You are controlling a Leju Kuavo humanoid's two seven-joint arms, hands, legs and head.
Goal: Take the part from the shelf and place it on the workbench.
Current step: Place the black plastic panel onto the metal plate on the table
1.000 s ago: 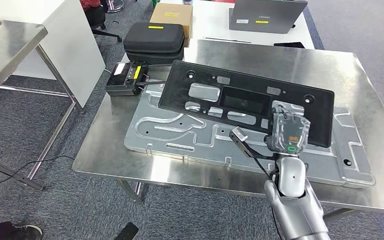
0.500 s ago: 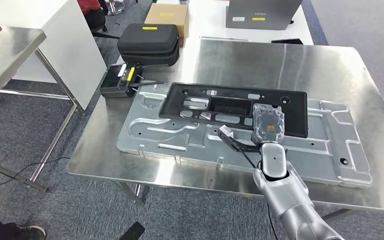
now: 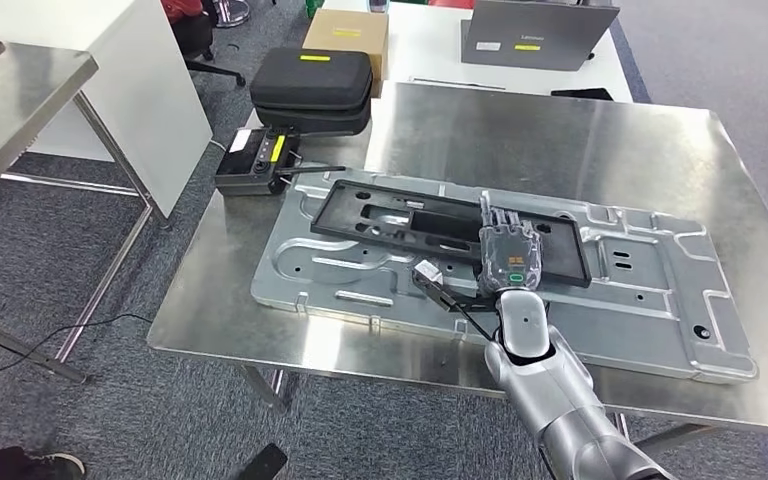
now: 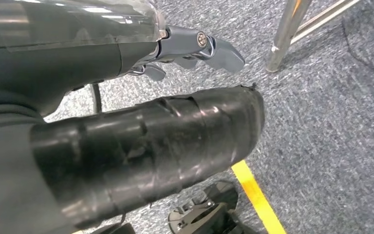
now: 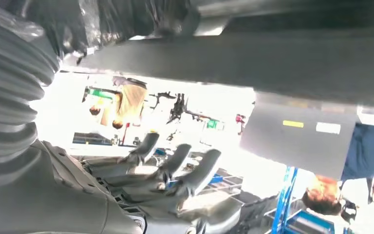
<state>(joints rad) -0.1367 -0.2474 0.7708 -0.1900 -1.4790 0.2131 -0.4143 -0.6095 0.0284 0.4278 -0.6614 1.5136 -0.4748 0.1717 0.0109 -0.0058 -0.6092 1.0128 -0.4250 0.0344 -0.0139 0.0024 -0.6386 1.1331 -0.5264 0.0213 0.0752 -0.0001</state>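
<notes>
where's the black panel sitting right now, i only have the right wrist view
observer: It lies nearly flat. The black panel is on a big silver metal sheet that covers much of the workbench.
operator: where is the right hand on it
observer: The right hand is at the panel's near long edge, toward its right end, with the fingers reaching over the top face.
operator: anything else close to the panel
observer: A small black device with a yellow strip sits at the bench's far left corner, just off the panel's left end.
</notes>
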